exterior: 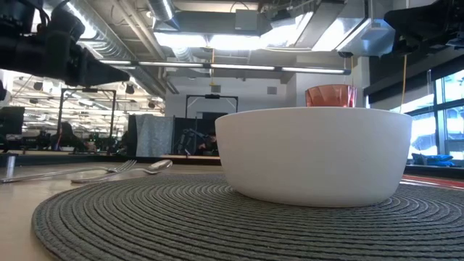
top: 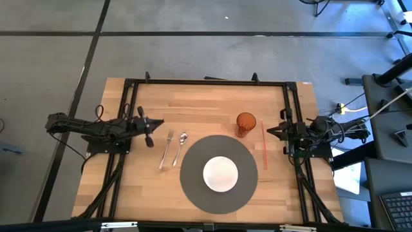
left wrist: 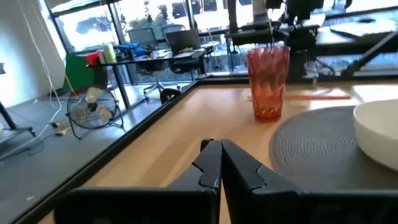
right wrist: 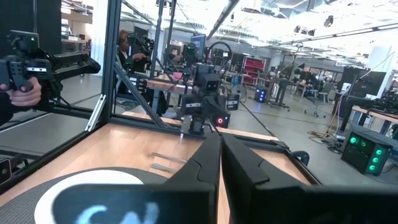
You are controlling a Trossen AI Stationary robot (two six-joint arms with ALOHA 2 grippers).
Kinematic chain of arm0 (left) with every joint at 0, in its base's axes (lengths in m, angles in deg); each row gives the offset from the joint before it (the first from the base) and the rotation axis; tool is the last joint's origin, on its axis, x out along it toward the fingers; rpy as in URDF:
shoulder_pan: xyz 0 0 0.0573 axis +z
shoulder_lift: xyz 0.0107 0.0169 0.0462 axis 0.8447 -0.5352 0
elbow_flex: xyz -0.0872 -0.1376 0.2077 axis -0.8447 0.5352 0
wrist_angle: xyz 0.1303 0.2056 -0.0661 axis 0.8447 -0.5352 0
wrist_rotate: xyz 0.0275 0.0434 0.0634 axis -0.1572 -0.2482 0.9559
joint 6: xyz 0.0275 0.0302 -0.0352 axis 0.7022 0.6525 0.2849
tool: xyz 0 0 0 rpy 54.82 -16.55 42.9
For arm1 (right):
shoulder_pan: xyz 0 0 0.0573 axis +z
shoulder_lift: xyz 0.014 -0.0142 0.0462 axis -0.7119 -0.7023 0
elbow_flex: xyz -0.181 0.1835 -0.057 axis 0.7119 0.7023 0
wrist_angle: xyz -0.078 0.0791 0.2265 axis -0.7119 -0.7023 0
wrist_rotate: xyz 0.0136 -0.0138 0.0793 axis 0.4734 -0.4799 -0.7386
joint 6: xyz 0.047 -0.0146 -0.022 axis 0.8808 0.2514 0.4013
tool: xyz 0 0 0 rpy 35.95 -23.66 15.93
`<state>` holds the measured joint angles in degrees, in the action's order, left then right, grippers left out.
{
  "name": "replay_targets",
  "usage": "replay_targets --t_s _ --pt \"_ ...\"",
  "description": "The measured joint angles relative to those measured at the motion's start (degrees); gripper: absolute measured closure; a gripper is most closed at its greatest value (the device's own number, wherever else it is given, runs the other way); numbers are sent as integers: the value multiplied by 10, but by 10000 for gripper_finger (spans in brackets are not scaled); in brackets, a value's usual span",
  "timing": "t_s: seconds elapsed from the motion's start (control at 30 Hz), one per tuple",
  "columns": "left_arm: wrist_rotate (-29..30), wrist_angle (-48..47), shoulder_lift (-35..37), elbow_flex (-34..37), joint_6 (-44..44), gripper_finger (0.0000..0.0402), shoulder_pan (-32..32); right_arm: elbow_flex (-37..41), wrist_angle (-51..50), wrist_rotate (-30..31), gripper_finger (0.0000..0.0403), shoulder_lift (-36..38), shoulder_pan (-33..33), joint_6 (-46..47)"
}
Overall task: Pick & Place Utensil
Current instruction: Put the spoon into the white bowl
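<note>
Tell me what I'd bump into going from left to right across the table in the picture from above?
Left claw → fork → spoon → bowl on the mat → cup → red straw → right claw.

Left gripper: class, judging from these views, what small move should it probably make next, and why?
Probably open its fingers and swing toward the fork. The left gripper is shut, holds nothing, and hovers just beside the fork and spoon, which lie side by side on the table left of the placemat. The right gripper waits, shut, past the cup.
</note>
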<state>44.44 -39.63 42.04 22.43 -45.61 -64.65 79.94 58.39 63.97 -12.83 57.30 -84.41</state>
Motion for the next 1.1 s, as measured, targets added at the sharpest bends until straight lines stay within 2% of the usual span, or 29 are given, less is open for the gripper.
replay_targets --t_s 0.23,0.4,0.57,0.67,0.77,0.9,1.1 --pt "-23 -4 -15 -23 -63 399 -1 0 0 0 386 0 0 -1" --pt "-33 -9 -72 -72 -119 400 -23 0 3 0 386 0 0 -1" --pt "-1 -35 -194 -126 -141 399 -57 0 4 0 386 0 0 0" --pt "12 -95 -275 -174 -219 399 -66 0 4 0 386 0 0 5" --pt "-4 -137 -360 -223 -300 398 -65 0 4 0 386 0 0 13" --pt "-42 -168 -456 -278 -322 397 -66 0 4 0 386 0 0 14" --pt "-35 -220 -553 -360 -385 381 -66 0 4 0 386 0 0 24"
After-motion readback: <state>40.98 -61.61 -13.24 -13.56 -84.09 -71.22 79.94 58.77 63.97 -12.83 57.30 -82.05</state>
